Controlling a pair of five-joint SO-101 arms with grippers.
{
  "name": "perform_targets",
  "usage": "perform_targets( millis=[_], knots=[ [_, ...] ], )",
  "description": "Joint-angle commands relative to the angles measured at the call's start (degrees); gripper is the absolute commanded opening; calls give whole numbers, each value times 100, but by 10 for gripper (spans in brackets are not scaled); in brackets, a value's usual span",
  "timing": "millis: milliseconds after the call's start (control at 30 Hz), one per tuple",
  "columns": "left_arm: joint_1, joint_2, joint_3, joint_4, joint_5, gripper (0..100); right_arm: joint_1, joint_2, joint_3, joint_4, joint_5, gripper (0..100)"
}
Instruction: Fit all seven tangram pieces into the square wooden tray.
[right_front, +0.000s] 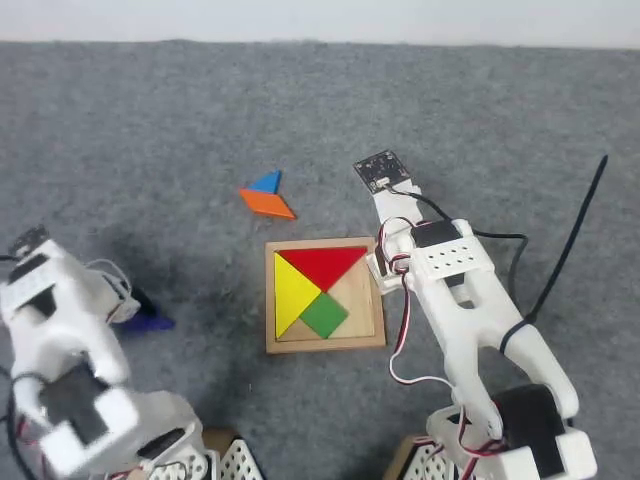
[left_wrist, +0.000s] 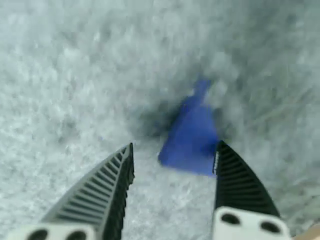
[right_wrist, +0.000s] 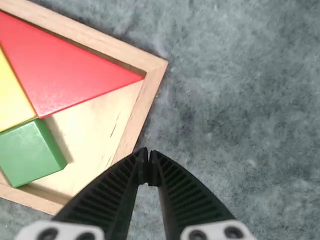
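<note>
The square wooden tray (right_front: 273, 340) lies mid-table holding a red triangle (right_front: 322, 264), a yellow triangle (right_front: 292, 293) and a green square (right_front: 324, 315). A light blue triangle (right_front: 266, 183) and an orange parallelogram (right_front: 268, 203) lie on the cloth beyond the tray. At the left, a dark blue piece (left_wrist: 192, 136) lies on the cloth between the fingers of my open left gripper (left_wrist: 175, 155), against one finger. My right gripper (right_wrist: 148, 161) is shut and empty, hovering over the tray's rim (right_wrist: 150, 85) on the side nearest the right arm.
Grey cloth covers the whole table. The right arm (right_front: 470, 300) stretches along the tray's right side, with a black cable behind it. The left arm (right_front: 60, 340) stands at the front left. Open cloth lies behind and to both sides.
</note>
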Motion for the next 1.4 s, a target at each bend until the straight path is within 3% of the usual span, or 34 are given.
perform_targets(
  millis=[0,333,667,1000,1133,1267,1367],
  knots=[
    [237,290,-154,-141,396,246,84,-347,-35,-57,53,9],
    [264,308,-22,-237,290,237,84,-365,-35,-57,53,9],
    [299,299,-207,-158,9,10,84,-374,-35,-48,53,9],
    [870,281,-251,-26,-158,10,84,-391,-35,-48,53,9],
    [1081,-501,-242,378,-466,9,84,-391,-35,-40,53,9],
    [1811,-2207,-13,747,-510,9,101,-391,-35,-40,62,9],
    [3305,-3288,330,774,-545,9,330,-400,-132,119,35,9]
  ],
)
